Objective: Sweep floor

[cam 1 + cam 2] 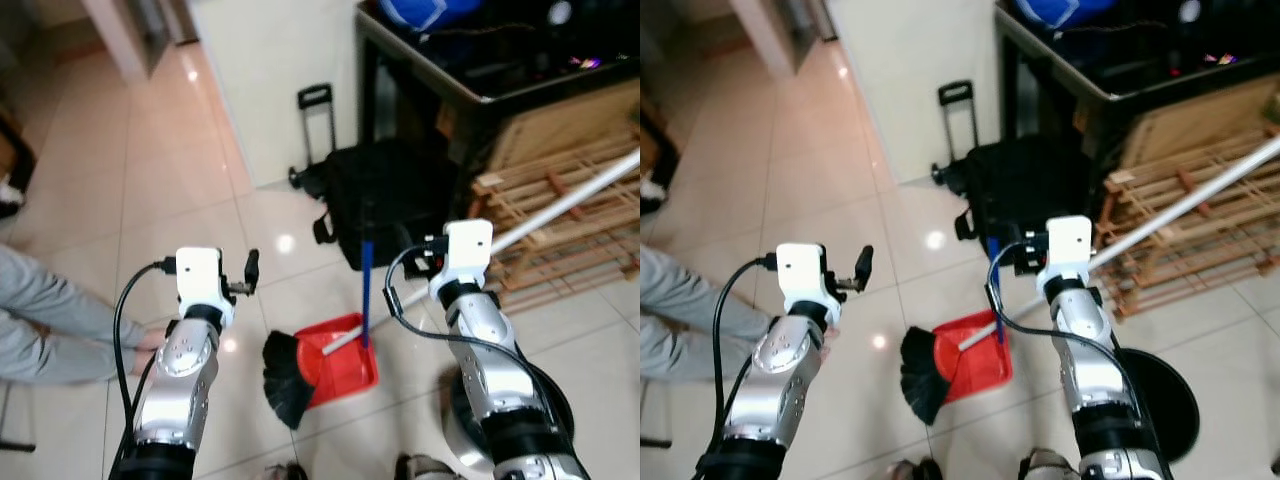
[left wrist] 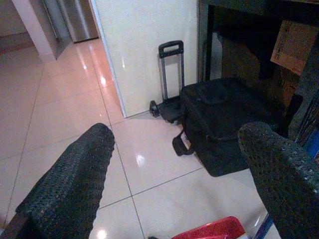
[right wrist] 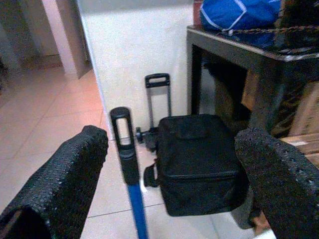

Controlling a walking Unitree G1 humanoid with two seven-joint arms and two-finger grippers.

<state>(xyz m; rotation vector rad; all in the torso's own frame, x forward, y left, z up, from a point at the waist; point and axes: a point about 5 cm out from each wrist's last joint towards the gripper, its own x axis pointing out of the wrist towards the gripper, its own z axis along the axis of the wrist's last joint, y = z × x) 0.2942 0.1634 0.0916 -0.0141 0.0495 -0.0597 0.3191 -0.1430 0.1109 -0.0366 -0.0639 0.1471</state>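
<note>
Both arms raised forward, elbows bent. Left hand (image 2: 174,169) spread open above bare floor tiles (image 1: 170,190), gripping nothing. Right hand (image 3: 169,174) likewise open, poised just behind the top of the blue dustpan handle (image 3: 130,164), not touching. One red dustpan (image 1: 340,365) on the floor between the arms, one black-bristled broom (image 1: 285,380) beside it, pole leaning rightward. One black bag (image 1: 390,200) beyond.
</note>
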